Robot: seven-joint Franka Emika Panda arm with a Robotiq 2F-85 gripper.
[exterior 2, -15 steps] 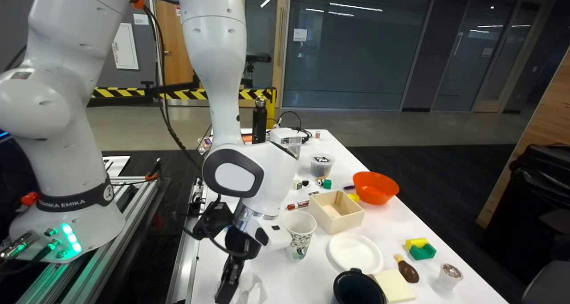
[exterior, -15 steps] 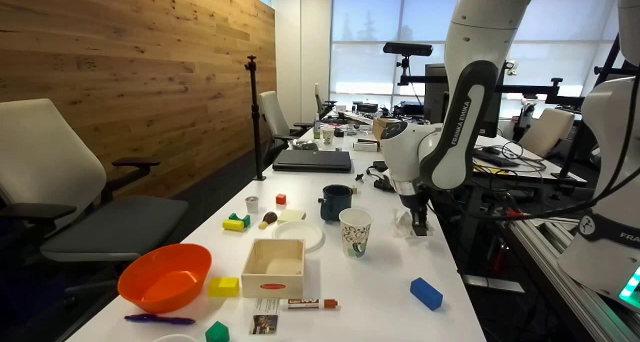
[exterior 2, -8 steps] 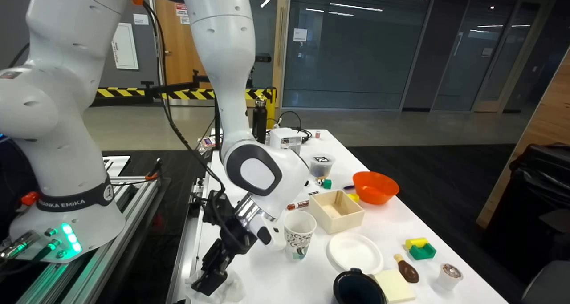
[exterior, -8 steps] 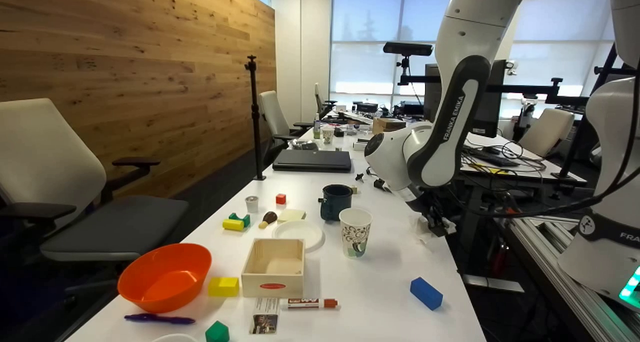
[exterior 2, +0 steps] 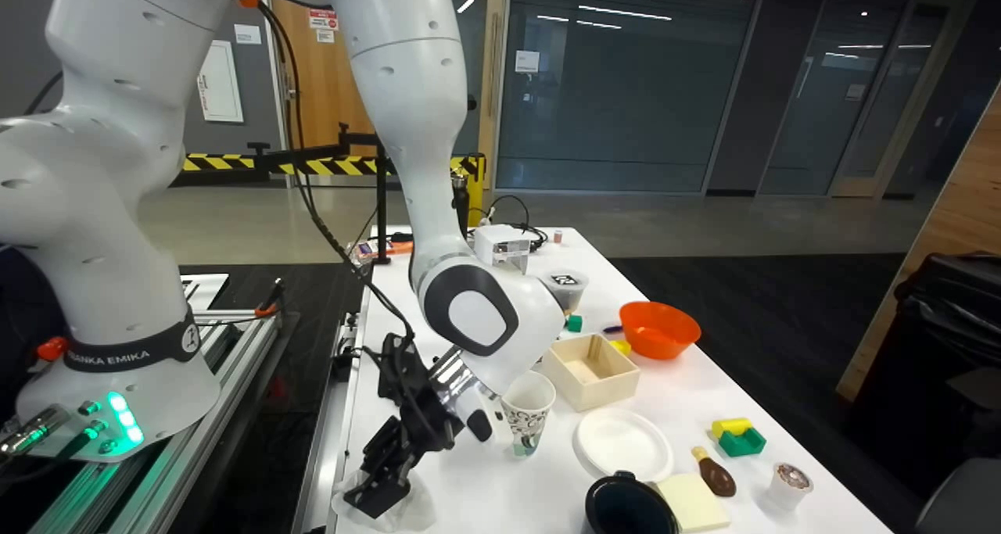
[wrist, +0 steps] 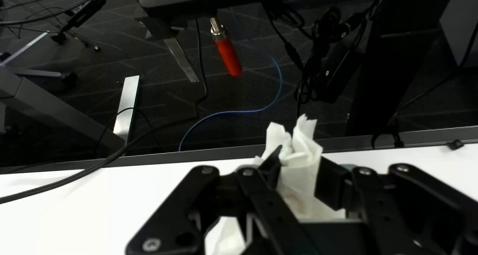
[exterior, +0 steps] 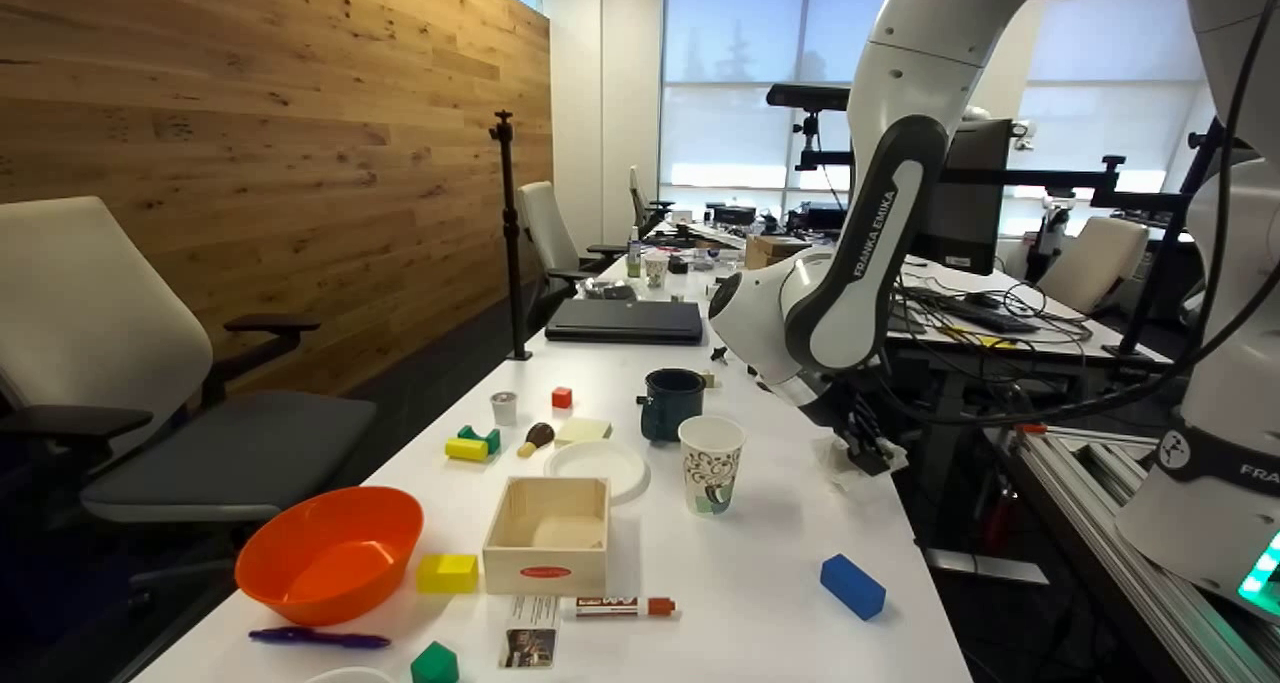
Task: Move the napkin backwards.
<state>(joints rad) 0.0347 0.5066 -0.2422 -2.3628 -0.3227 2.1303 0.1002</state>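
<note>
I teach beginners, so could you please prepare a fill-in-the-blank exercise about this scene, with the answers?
Between the robot's black fingers shows a crumpled paper napkin coloured ____.
The rectangular box of pale wood is open at its ____.
The patterned white paper cup stands ____, not tipped over.
The round, glossy bowl is coloured ____.
Missing words: white; top; upright; orange.

Napkin: thin crumpled paper, matt. Worktop: smooth, faint sheen. Bowl: glossy plastic. Box: bare wood, matt. Tall cup: printed paper. Plank wall: knotty wood, visible grain.
</note>
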